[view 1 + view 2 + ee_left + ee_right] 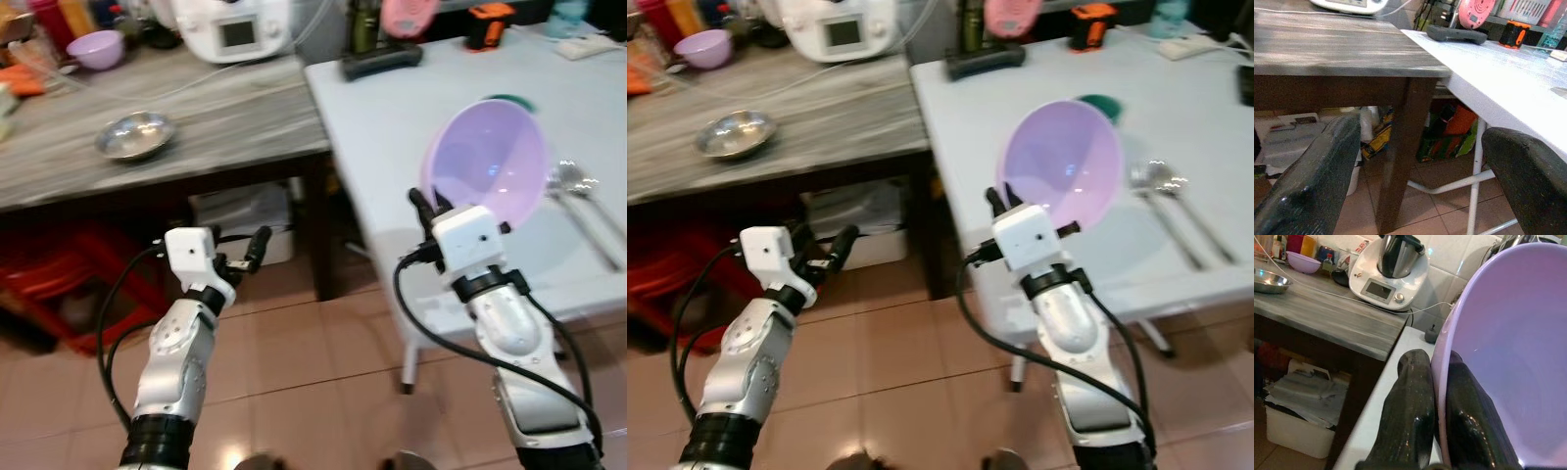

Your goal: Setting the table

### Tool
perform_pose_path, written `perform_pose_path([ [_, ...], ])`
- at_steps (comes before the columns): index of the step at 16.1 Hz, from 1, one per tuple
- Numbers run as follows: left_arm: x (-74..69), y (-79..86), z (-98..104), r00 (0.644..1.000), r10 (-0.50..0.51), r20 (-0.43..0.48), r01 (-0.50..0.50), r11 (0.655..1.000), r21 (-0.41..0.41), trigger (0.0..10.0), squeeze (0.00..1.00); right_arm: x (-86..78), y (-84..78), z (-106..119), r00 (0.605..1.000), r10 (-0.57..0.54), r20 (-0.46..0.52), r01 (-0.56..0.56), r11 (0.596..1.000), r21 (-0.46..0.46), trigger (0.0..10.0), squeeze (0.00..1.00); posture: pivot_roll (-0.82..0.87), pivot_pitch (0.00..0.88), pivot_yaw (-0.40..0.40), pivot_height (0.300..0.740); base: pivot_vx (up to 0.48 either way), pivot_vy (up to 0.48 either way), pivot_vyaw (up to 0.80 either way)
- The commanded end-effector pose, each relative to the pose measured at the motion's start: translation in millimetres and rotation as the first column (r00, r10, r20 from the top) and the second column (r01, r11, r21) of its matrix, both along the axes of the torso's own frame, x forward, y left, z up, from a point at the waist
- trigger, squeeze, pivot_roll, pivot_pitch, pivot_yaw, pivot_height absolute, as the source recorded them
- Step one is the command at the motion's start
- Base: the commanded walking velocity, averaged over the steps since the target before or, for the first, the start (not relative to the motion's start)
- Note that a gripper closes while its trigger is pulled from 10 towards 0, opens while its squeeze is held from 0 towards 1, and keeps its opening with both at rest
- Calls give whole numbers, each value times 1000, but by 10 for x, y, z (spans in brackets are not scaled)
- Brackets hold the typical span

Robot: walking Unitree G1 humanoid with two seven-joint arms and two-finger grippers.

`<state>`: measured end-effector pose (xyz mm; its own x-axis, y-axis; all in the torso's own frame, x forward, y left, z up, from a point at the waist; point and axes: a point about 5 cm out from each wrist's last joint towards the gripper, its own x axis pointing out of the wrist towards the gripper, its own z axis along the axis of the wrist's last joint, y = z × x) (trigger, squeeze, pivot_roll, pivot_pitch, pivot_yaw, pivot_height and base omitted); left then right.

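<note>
One translucent lilac bowl (488, 162), tilted.

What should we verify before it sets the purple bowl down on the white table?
1. Grip on purple bowl: right gripper pinches the rim, one finger inside, one outside. Ok.
2. Bowl attitude: tilted steeply, not level. Not ok for release.
3. Landing spot: white table bare left of the spoons. Ok.
4. Bowl height above the table: lifted clear.
5. Left gripper: jaws open, holding nothing, low in front of the wooden table. Ok.
</note>
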<state>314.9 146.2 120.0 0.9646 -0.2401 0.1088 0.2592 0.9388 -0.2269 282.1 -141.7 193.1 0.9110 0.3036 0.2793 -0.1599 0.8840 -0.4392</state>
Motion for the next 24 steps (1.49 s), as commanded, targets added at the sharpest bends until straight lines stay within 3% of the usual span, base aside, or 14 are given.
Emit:
perform_pose_path([
  [1,-18,155,-33,999,52,-13,-52,998,22,10000,0,-21,127,48,998,53,23,-53,999,3,10000,0,-107,122,95,740,0,398,631],
  [12,-1,141,-35,998,54,-12,-54,998,24,10000,0,-20,110,47,998,49,27,-49,999,5,10000,0,-108,122,96,740,0,394,82],
  [15,-15,213,-74,995,103,-17,-101,992,72,10000,0,-53,82,20,999,43,19,-43,999,3,10000,0,-110,123,97,740,0,398,0],
  [17,-44,302,-125,988,151,-30,-148,984,96,10000,0,-96,59,-30,999,38,2,-38,999,2,10000,0,-113,125,97,740,0,122,0],
  [24,-120,324,-105,988,153,17,-154,979,130,10000,0,-149,91,-59,998,64,-6,-64,998,15,10000,0,-109,124,85,740,0,0,547],
])
